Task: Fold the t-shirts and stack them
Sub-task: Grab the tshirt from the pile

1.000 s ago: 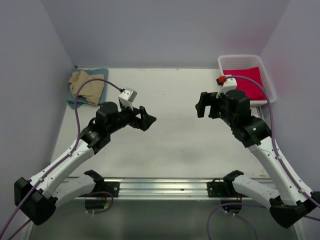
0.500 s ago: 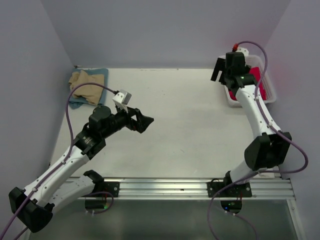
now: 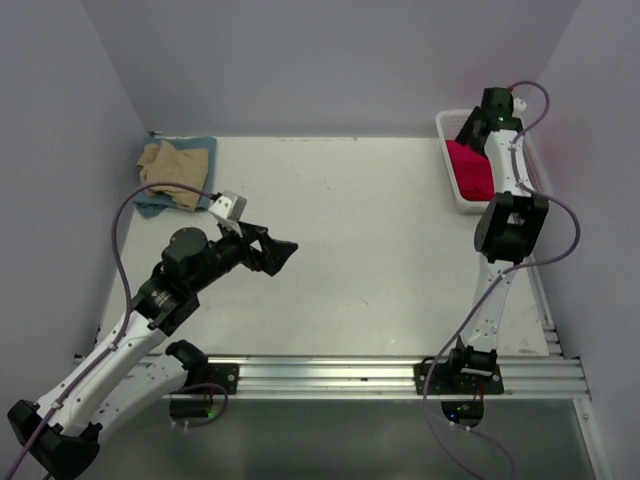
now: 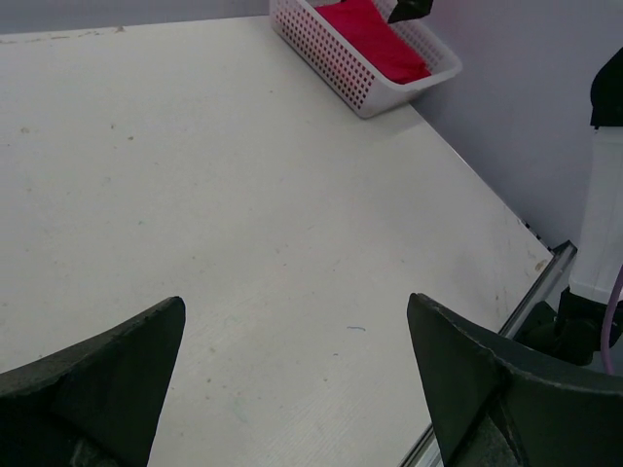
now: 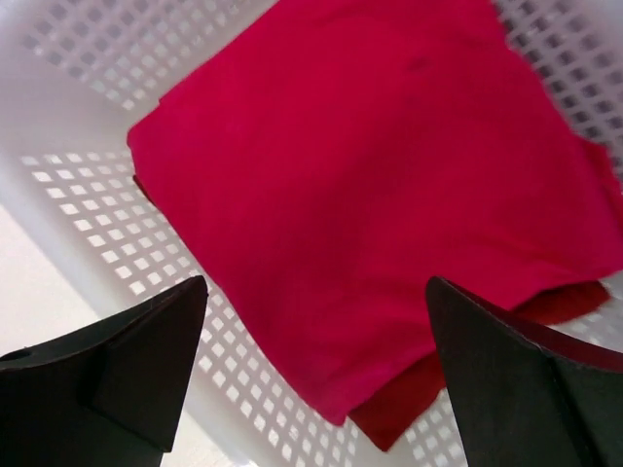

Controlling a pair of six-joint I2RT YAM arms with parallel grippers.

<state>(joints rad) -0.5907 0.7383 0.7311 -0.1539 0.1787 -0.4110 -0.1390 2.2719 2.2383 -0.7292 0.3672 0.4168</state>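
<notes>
A bright red t-shirt [image 3: 468,168] lies folded in the white lattice basket [image 3: 449,189] at the back right; it fills the right wrist view [image 5: 380,185] and shows far off in the left wrist view [image 4: 375,39]. My right gripper [image 3: 478,124] is open and empty, hovering just above the red cloth in the basket. A folded tan t-shirt [image 3: 170,172] lies on a blue-grey one [image 3: 200,150] at the back left corner. My left gripper [image 3: 278,250] is open and empty over the bare table left of centre.
The white table [image 3: 350,240] is walled by lavender panels on three sides. A metal rail [image 3: 360,375] with the arm bases runs along the near edge. The right arm stretches upright from its base to the basket.
My right arm has swung from the table's middle right back to the basket and now hovers over the red shirt. My left gripper has drifted slightly down and left.
</notes>
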